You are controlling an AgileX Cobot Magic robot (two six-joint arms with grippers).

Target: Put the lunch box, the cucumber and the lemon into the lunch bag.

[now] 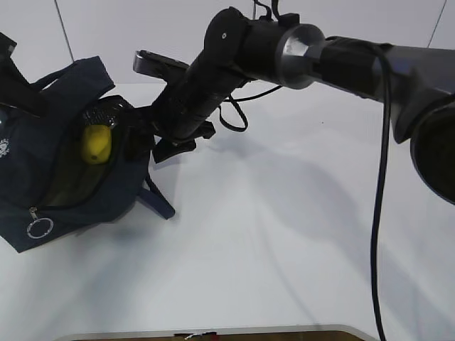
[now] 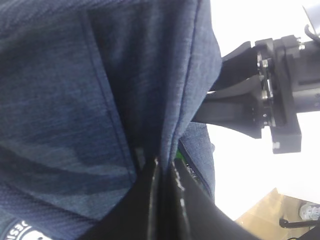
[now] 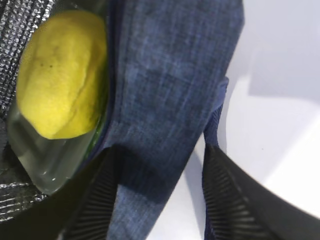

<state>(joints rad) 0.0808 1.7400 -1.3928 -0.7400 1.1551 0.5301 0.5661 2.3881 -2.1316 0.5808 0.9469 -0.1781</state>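
Note:
The navy lunch bag (image 1: 50, 206) lies open at the left of the white table. Inside it the yellow lemon (image 1: 95, 144) rests on the lunch box (image 3: 42, 162), as the right wrist view (image 3: 62, 75) shows close up. A thin green strip (image 3: 98, 134) shows beside the box; I cannot tell whether it is the cucumber. My right gripper (image 1: 179, 142) reaches across to the bag's right rim. It is open (image 3: 160, 200), its fingers either side of a flap of bag fabric (image 3: 165, 90). My left gripper (image 2: 164, 172) is shut on the bag's fabric edge (image 2: 150, 75).
The zipper's silver ring pull (image 1: 40, 228) hangs at the bag's near corner, and the white logo (image 1: 4, 145) is on its left side. A strap handle (image 1: 158, 200) lies on the table beside the bag. My right arm (image 1: 334, 57) and its cable (image 1: 380, 213) span the right side.

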